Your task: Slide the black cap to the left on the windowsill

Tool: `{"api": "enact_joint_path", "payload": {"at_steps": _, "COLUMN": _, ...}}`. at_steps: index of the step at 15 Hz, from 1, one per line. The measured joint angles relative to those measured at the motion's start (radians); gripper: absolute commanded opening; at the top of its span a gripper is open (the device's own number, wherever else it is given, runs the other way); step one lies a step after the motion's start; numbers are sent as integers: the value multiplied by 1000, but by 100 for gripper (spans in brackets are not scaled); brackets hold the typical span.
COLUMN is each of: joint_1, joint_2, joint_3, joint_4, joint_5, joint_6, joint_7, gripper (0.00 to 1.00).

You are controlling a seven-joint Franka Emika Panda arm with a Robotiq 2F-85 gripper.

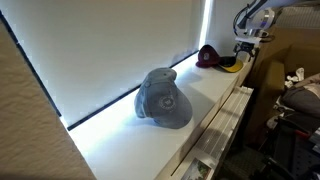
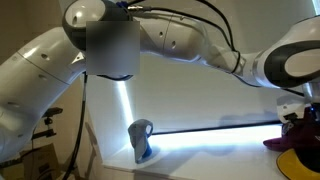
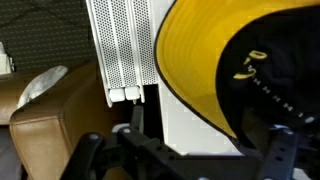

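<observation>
The black cap [image 1: 208, 57], with a yellow brim [image 1: 228, 67], lies at the far end of the white windowsill [image 1: 200, 100]. It also shows at the right edge of an exterior view [image 2: 296, 158]. In the wrist view the yellow brim [image 3: 195, 60] and the black crown [image 3: 275, 85] with yellow stitching fill the upper right. My gripper [image 1: 245, 45] hangs just above and beside the cap. In the wrist view the gripper [image 3: 205, 140] is open over bare sill, and the cap's edge reaches its right finger.
A bigger grey-blue cap [image 1: 164, 98] sits mid-sill, and it also shows in an exterior view [image 2: 142, 140]. A white blind [image 1: 110, 45] backs the sill. A white perforated panel [image 3: 120, 45] and a brown leather seat [image 3: 50, 120] lie beyond the sill's edge. Clutter [image 1: 295, 95] stands beside it.
</observation>
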Motion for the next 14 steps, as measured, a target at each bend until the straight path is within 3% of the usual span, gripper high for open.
{"api": "enact_joint_path", "payload": {"at_steps": 6, "joint_1": -7, "joint_2": 6, "joint_3": 6, "joint_4": 17, "joint_5": -7, "joint_6": 27, "joint_7": 16, "gripper": 100}}
{"api": "enact_joint_path", "payload": {"at_steps": 10, "joint_1": -6, "joint_2": 37, "joint_3": 15, "joint_4": 91, "joint_5": -66, "joint_6": -159, "joint_7": 14, "gripper": 100}}
{"api": "enact_joint_path", "payload": {"at_steps": 14, "joint_1": -7, "joint_2": 70, "joint_3": 15, "joint_4": 135, "joint_5": -68, "joint_6": -187, "joint_7": 14, "gripper": 100}}
